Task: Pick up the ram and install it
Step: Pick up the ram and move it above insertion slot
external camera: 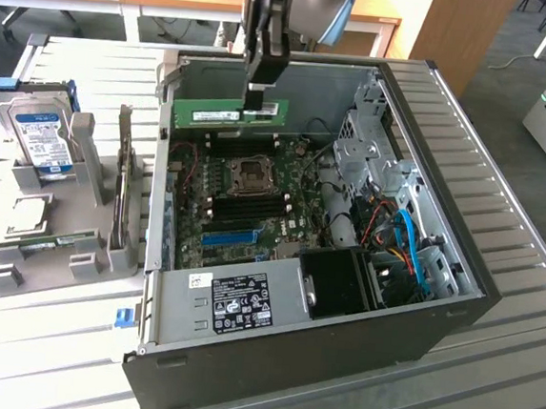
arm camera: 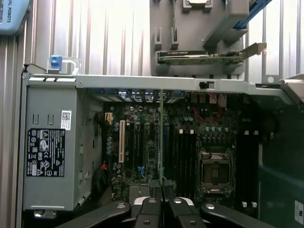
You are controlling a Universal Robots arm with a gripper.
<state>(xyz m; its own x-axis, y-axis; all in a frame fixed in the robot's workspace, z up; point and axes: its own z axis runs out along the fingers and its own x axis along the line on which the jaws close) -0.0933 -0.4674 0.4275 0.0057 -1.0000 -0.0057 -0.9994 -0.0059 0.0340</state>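
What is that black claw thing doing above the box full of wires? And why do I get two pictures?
The claw is a gripper on the end of a robot arm, a machine that moves things the way your arm does. It is pinching a ram, a thin green memory stick, and holding it in the air over an open computer case.

The exterior view comes from a camera standing off to the side. The wrist view comes from a camera on the arm itself, looking down past the gripper's fingers at the motherboard, so there you see the ram edge-on as a thin green line.

The case lies on a ribbed metal table. On the exterior view's left, a grey tray holds spare parts, including a hard drive.
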